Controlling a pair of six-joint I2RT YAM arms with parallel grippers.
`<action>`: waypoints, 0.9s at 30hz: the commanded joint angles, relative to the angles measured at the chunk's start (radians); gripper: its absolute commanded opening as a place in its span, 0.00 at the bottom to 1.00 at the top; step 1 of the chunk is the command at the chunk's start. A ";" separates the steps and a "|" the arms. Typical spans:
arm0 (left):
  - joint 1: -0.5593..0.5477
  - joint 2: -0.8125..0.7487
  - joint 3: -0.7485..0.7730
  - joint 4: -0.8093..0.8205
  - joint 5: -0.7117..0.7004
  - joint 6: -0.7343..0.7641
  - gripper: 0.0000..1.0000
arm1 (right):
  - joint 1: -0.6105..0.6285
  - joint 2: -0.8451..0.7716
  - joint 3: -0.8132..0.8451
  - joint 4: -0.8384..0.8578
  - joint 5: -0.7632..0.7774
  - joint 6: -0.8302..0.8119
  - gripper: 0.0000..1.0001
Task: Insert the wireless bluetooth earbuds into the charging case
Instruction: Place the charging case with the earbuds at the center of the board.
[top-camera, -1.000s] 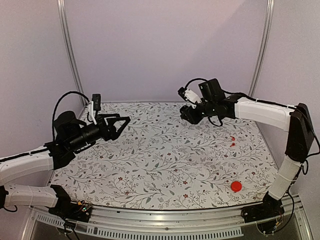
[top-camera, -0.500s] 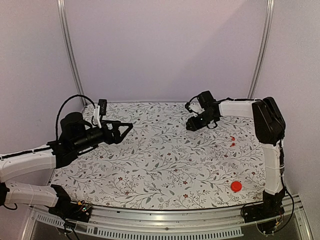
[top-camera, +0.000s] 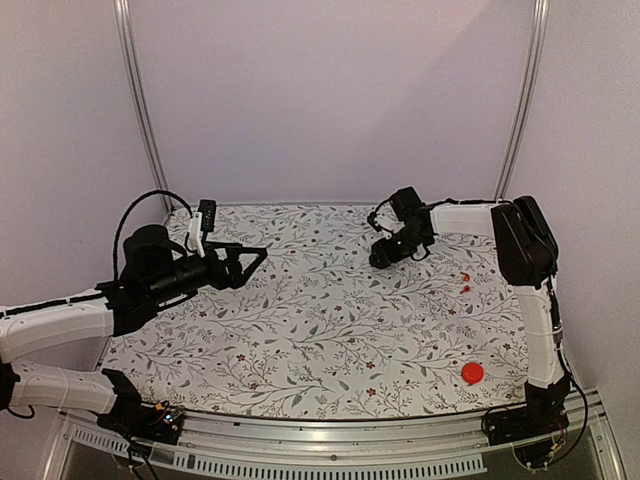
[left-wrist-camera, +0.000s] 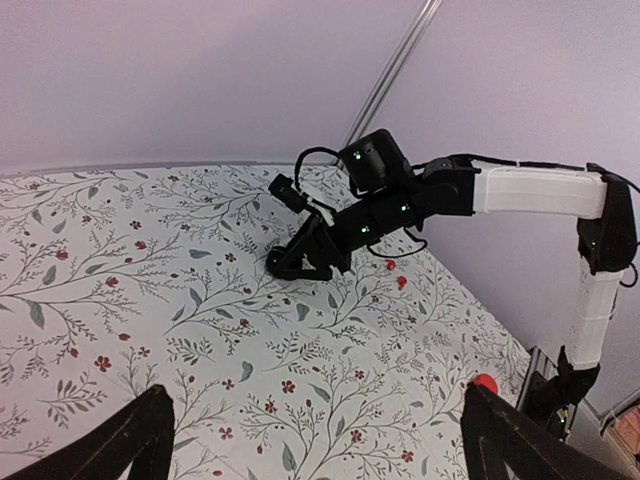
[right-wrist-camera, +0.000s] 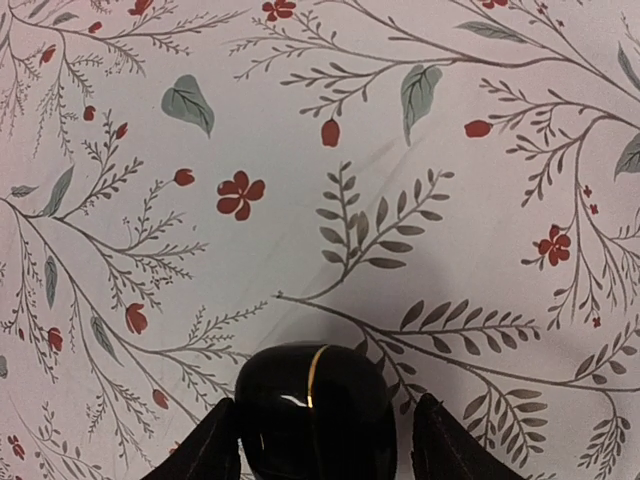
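The glossy black charging case (right-wrist-camera: 312, 405), closed, with a thin gold seam, lies on the floral tablecloth between my right gripper's fingers. My right gripper (right-wrist-camera: 322, 445) is open and straddles it. The left finger (right-wrist-camera: 205, 450) is against the case and the right finger (right-wrist-camera: 450, 445) stands a little apart. This gripper is down at the table's back right (top-camera: 384, 257). Two small red earbuds (top-camera: 466, 282) lie to its right and also show in the left wrist view (left-wrist-camera: 396, 274). My left gripper (top-camera: 250, 262) is open and empty, held above the table's left side.
A flat red disc (top-camera: 472, 373) lies near the front right edge and also shows in the left wrist view (left-wrist-camera: 485, 383). The back wall and the frame posts stand close behind the right gripper. The floral tablecloth (top-camera: 320, 330) covers the table.
My right arm folded in and brought its gripper down from above the table to the cloth at the back right. My left gripper sank slightly.
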 joint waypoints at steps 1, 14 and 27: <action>0.011 0.014 0.011 -0.005 0.009 0.024 1.00 | -0.004 0.027 0.039 -0.024 0.021 -0.010 0.61; 0.011 0.011 -0.010 0.026 0.015 0.011 1.00 | 0.008 -0.488 -0.340 -0.007 0.050 0.208 0.99; 0.009 -0.010 -0.090 0.102 0.026 -0.041 1.00 | 0.097 -0.974 -0.777 -0.400 0.132 0.646 0.99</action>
